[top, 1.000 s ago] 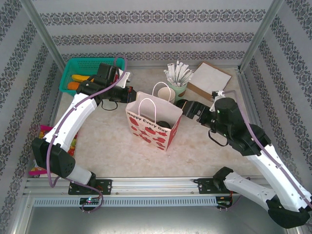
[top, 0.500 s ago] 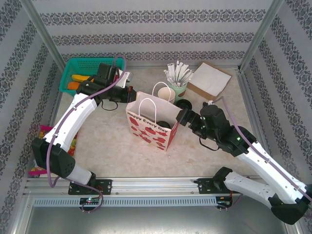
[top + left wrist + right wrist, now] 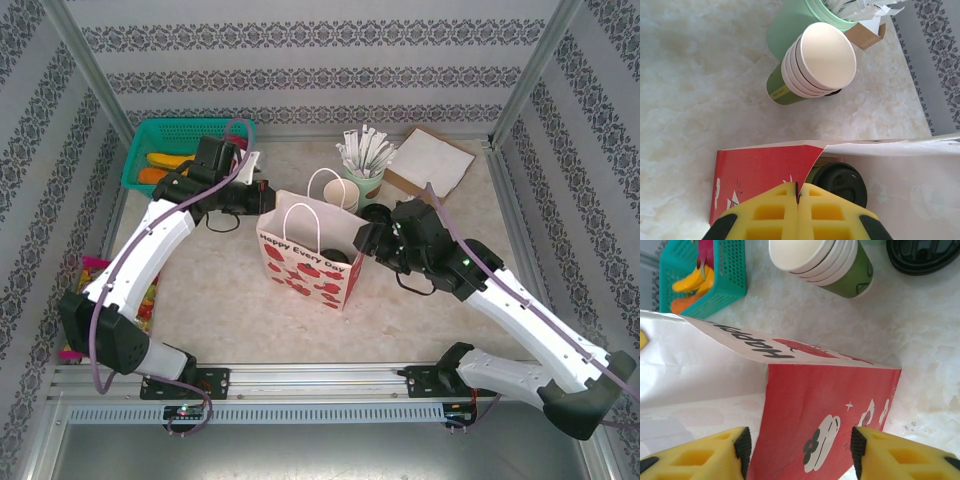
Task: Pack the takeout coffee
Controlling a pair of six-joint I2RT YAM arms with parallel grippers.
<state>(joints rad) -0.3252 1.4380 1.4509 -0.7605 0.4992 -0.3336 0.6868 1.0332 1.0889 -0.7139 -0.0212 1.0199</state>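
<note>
At the bottom of the overhead view the two arm bases sit on the metal rail, and both arms reach up the frame toward the paper bag (image 3: 305,262), which stands upright at the centre of the table (image 3: 230,300), white with red hearts and its mouth open. The takeout coffee (image 3: 336,256) is down inside the bag, black lid up, toward its right half. In the left wrist view the cup's lid (image 3: 840,181) shows just below the bag's rim, at lower centre of the frame. The right gripper (image 3: 363,240) is at the bag's right edge. Its wrist view has the yellow fingers (image 3: 695,455) spread wide at the bottom corners, the bag's red side panel (image 3: 830,405) between them, neither pad visibly pressing it, so this right gripper (image 3: 799,452) is open. The left gripper (image 3: 262,195) meets the bag's upper left corner. Its pads are pressed together at the bottom of the left wrist frame with the paper rim running into the seam, so the left gripper (image 3: 797,192) is clamped on the bag's edge. Just above the bag stands a stack of lidless cups (image 3: 335,190), mouth up, with a black lid (image 3: 378,212) beside it to the right. Whether a cup sits under that lid cannot be told. Further up stand a green cup of white-wrapped sticks (image 3: 366,172), a flat cardboard box (image 3: 432,163) at upper right and a teal basket (image 3: 175,148) at upper left.
</note>
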